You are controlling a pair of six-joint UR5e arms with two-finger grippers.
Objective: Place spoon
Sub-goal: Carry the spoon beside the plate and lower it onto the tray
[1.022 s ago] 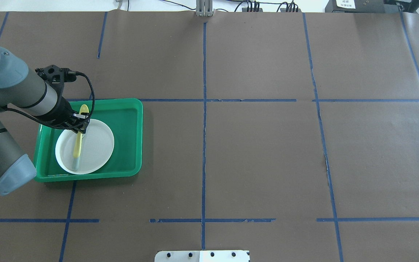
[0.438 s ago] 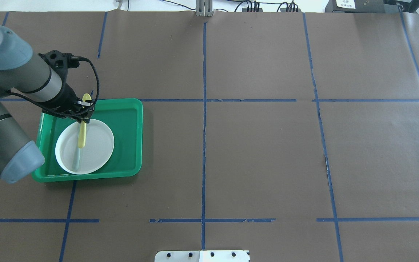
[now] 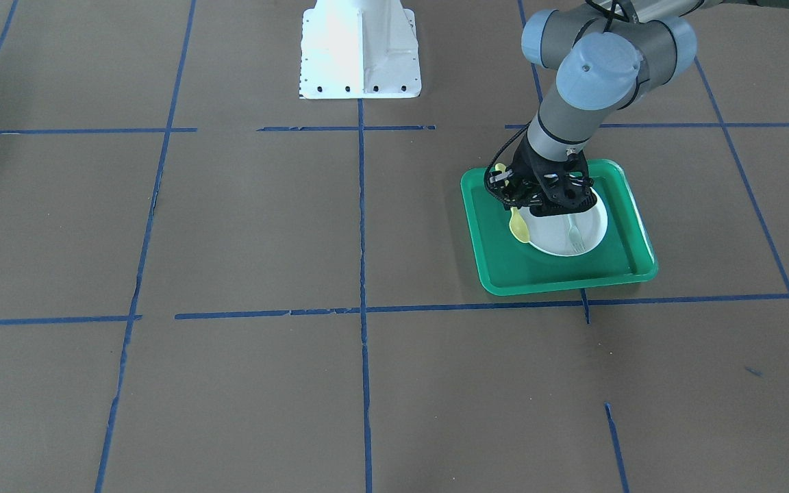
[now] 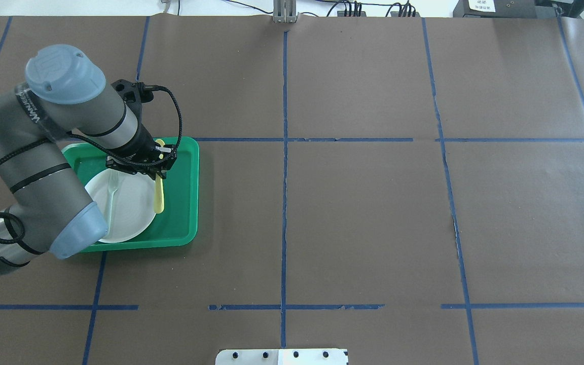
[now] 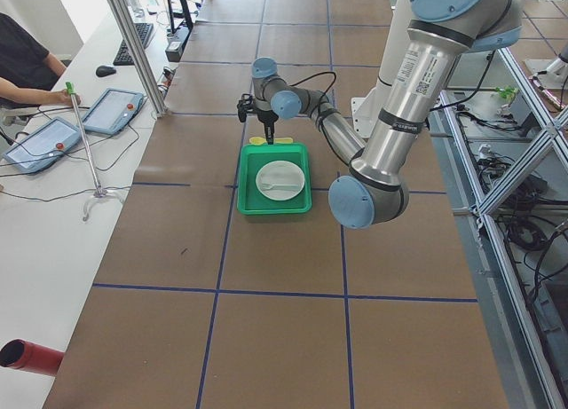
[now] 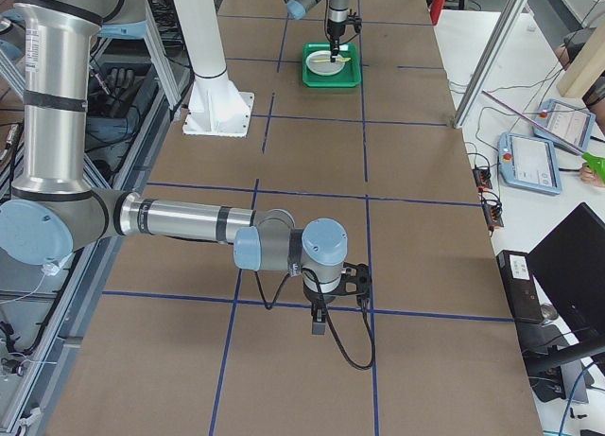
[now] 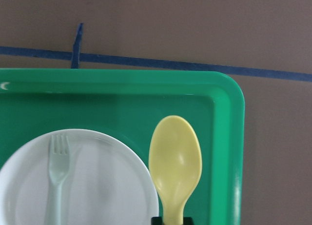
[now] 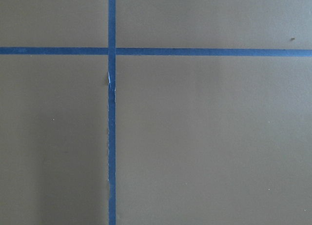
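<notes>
Overhead and wrist views of the left arm at the green tray. The left gripper [image 4: 156, 168] is clamped on the slim handle of the yellow spoon [image 4: 159, 198]. In the overhead view the spoon runs along the 12-to-6 o'clock line, its bowl end toward 12 o'clock. The spoon sits over the floor of the green tray [image 4: 183, 203], at 3 o'clock of the white plate [image 4: 132, 215] and just beside its rim. Whether the spoon touches the tray floor cannot be told.

In the left wrist view the oval bowl of the spoon [image 7: 175, 159] points to 12 o'clock, with the plate [image 7: 102, 191] at its 9 o'clock. The pale grey-green fork [image 7: 57, 172] lies on the plate, tines toward 12 o'clock. The tray lies at the 9 o'clock side of the brown surface [image 4: 363, 218], which is crossed by blue tape lines [image 4: 284, 203].

The right gripper [image 6: 319, 321] hangs over bare surface, well apart from the tray. It appears only in the side view, so whether it is clenched or released cannot be told.
</notes>
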